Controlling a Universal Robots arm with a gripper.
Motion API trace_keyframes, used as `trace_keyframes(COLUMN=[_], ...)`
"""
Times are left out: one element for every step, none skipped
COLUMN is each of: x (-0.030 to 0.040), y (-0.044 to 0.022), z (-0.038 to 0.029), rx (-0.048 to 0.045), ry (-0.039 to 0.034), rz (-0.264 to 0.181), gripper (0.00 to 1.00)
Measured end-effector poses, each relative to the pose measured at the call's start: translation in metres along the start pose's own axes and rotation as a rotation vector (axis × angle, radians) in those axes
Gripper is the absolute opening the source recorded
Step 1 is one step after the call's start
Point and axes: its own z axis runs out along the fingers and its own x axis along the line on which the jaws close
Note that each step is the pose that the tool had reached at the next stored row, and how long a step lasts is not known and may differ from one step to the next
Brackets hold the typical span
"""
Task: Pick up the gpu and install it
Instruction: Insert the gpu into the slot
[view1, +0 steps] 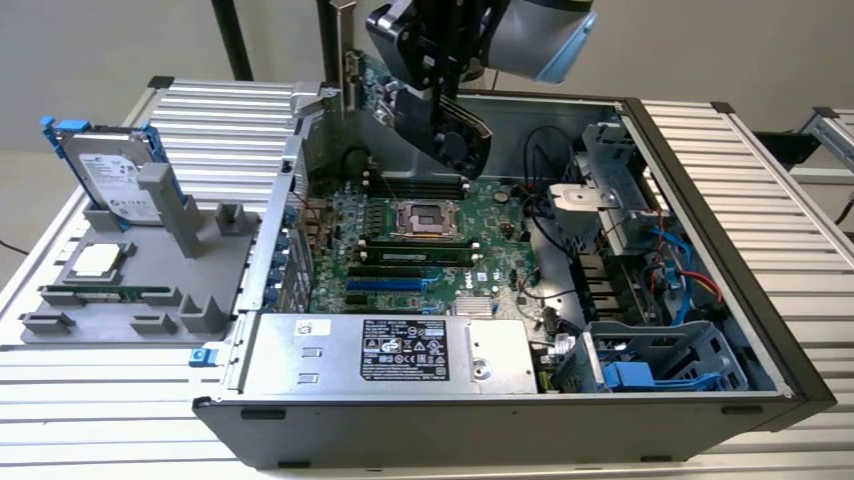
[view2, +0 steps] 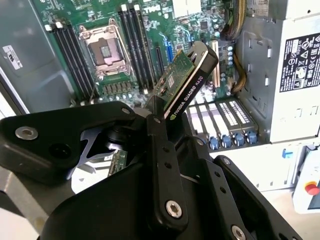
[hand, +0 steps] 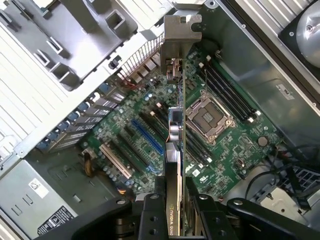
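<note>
My gripper (view1: 434, 88) is shut on the gpu (view1: 447, 125), which hangs above the back of the open computer case (view1: 694, 300). The card is upright, its silver end bracket (hand: 182, 40) pointing toward the case's rear wall. In the second wrist view the gpu (view2: 187, 80) sticks out tilted between the black fingers (view2: 159, 145), with its green board and black cooler edge visible. In the first wrist view the gpu (hand: 175, 135) shows edge-on over the motherboard (hand: 225, 150), to the right of the blue expansion slot (hand: 147, 135), at an angle to it and well above it. It touches no slot.
The motherboard (view1: 400, 250) lies in the case with the processor socket (view1: 427, 217) and the blue slot (view1: 387, 283). The power supply (view1: 387, 350) fills the front. Cables and drive cages (view1: 641, 290) sit on the exterior view's right. The grey fixture (view1: 54, 240) holds a hard drive (view1: 114, 175) and a memory stick (view1: 107, 295).
</note>
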Motion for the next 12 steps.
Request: trace_keyframes(x=[0.0,0.0,0.0,0.0,0.0,0.0,0.0,0.0,0.0,0.0,0.0,0.0], y=[0.0,0.0,0.0,0.0,0.0,0.0,0.0,0.0,0.0,0.0,0.0,0.0], z=[0.0,0.0,0.0,0.0,0.0,0.0,0.0,0.0,0.0,0.0,0.0,0.0], rx=[-0.0001,-0.0002,-0.0003,-0.0004,-0.0005,-0.0006,-0.0006,-0.0007,-0.0008,-0.0009,-0.001,-0.0011], ry=[0.0003,0.0005,0.0008,0.001,0.0013,0.0016,0.0019,0.0021,0.0024,0.0027,0.0029,0.0032], rz=[-0.005,-0.011,-0.016,-0.022,-0.027,-0.033,-0.038,-0.044,-0.049,-0.054,-0.059,-0.065], gripper=[0.0,0.0,0.0,0.0,0.0,0.0,0.0,0.0,0.0,0.0,0.0,0.0])
